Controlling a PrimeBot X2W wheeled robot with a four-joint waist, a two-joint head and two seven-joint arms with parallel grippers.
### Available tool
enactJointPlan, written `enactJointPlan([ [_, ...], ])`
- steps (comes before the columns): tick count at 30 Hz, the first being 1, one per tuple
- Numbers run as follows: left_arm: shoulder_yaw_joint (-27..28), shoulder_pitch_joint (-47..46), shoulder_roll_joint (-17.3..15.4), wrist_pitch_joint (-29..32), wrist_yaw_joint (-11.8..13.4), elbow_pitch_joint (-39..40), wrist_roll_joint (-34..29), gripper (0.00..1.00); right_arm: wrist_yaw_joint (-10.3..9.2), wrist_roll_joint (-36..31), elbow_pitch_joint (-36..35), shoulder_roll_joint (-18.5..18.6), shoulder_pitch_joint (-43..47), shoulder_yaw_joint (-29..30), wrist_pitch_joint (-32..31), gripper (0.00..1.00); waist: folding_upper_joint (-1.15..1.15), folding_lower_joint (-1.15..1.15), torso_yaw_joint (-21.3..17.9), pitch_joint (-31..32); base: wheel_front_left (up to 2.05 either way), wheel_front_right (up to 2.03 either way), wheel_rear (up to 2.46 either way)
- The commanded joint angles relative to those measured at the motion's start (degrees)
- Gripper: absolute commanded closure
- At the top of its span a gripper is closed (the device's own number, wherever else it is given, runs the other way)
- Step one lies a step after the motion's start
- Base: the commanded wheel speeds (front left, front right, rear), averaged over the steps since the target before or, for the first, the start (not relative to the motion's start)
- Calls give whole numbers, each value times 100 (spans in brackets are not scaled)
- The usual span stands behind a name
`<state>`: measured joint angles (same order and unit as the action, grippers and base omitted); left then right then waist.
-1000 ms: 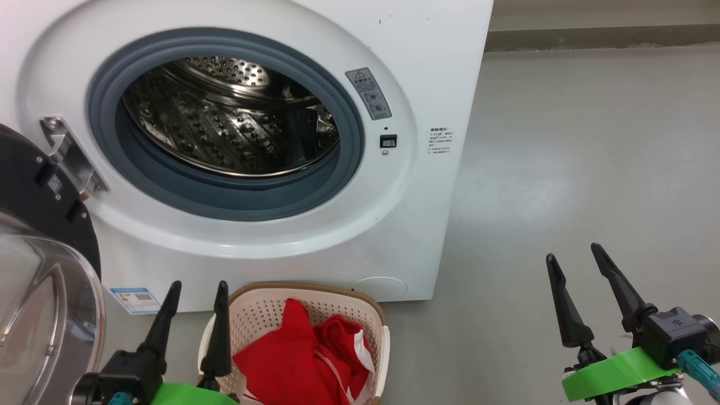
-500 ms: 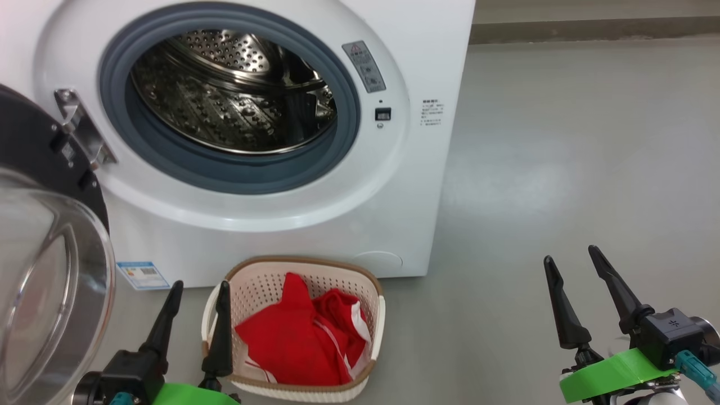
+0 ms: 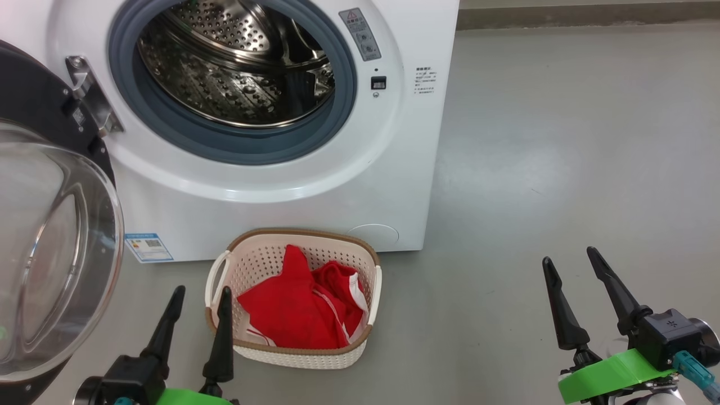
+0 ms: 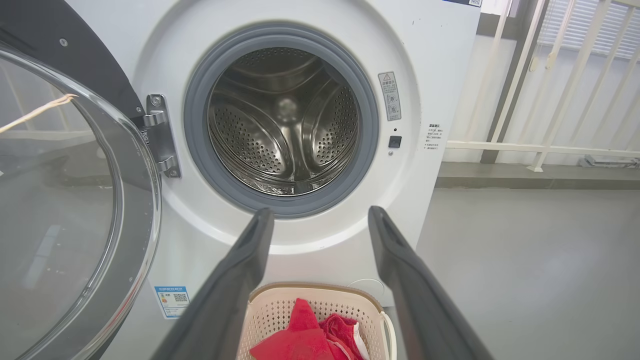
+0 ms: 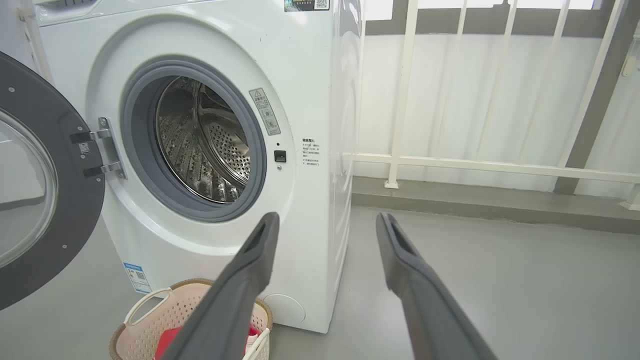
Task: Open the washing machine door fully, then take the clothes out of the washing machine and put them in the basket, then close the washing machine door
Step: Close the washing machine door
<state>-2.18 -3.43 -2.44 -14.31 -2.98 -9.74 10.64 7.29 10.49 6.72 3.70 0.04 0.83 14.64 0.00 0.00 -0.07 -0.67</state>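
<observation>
Head view: drum point(image 3: 236, 73) of washing machine point(image 3: 270, 191) bare, clothes point(image 3: 298, 306) heaped in basket point(image 3: 292, 357) on floor just before machine front. Washing machine door point(image 3: 56, 236) swung wide at left on hinge point(image 3: 93, 93). Left gripper point(image 3: 202, 291) fingers apart, empty, beside basket; right gripper point(image 3: 568, 257) fingers apart, empty, well off to right. Step judged: shut door. Left arm nearest: reach behind black rim, not glass bowl, sweep arc round hinge, clear basket, press till latch seats
</observation>
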Motion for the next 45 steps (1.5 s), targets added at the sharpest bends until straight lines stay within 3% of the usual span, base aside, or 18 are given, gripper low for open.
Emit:
enactJointPlan([
  [1,162,-106,-45,-69,38,137,-34,0,20,-15,-129,54,-98,-156,36,0,0,0,4,0,0,0,0],
  [16,98,-166,-44,-69,176,138,52,0,20,-20,-153,88,-72,-177,36,0,0,0,267,-14,0,0,0],
  [45,-31,-121,-65,45,862,774,-8,0,20,-57,-293,221,-361,-484,36,0,0,0,2149,-163,0,0,0],
])
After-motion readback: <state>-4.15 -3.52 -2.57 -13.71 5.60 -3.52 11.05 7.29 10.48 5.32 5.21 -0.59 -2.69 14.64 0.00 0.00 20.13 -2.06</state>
